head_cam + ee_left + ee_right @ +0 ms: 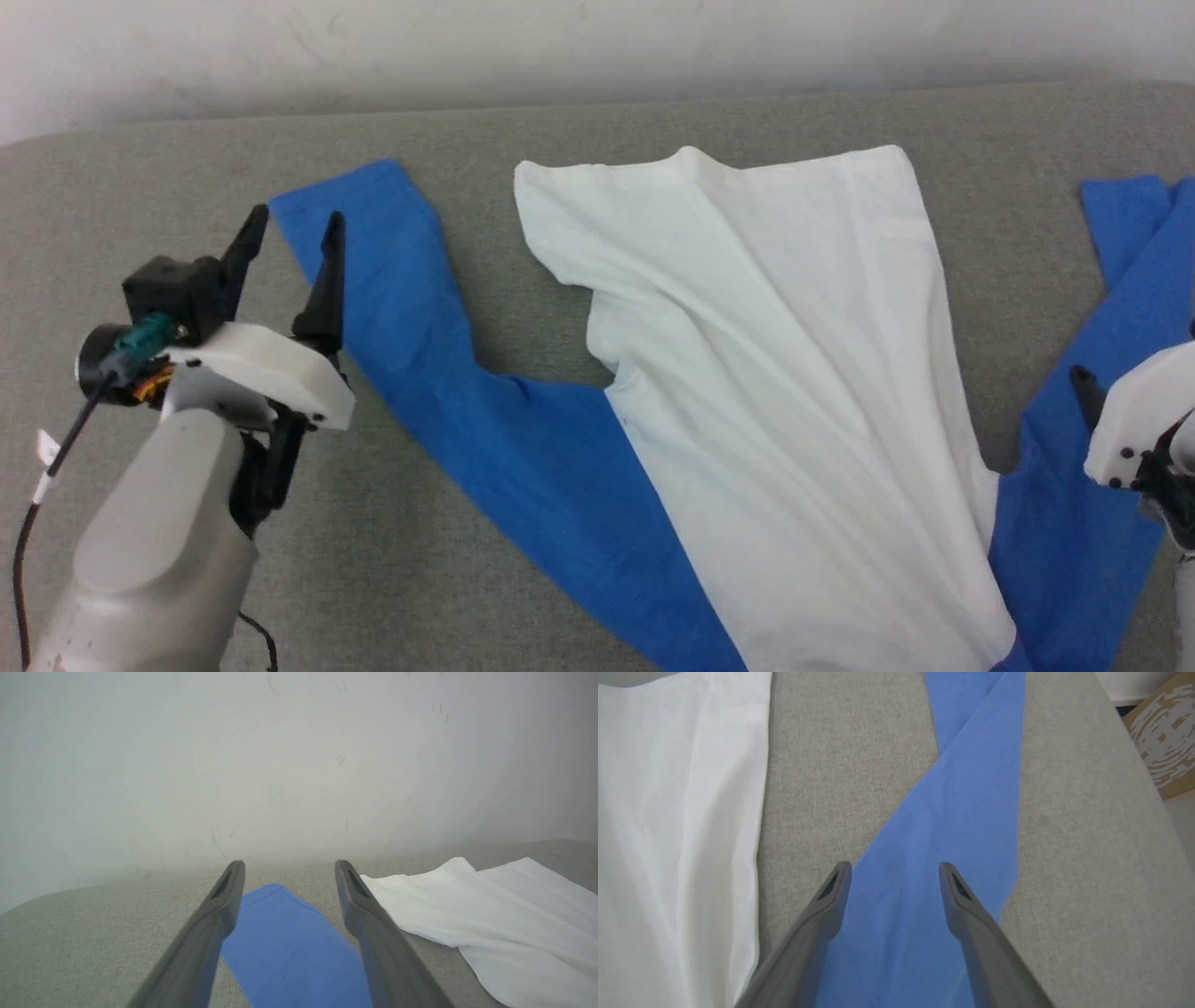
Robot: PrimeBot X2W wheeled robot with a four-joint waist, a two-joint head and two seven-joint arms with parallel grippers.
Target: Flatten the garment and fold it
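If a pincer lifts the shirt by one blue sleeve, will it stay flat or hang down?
Probably floppy: the shirt lies in soft wrinkles, so the rest would hang. Likely light, as the fabric looks thin. It may drag on the coarse grey surface rather than slide.

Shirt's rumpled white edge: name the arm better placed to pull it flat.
Left. The left pincer, open, hovers by the blue sleeve next to the rumpled edge; the right pincer hangs over the far sleeve, beyond the white panel.

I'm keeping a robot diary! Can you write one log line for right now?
garment: spread out, wrinkled, not folded | left gripper: open, above left blue sleeve | right gripper: open, above right blue sleeve
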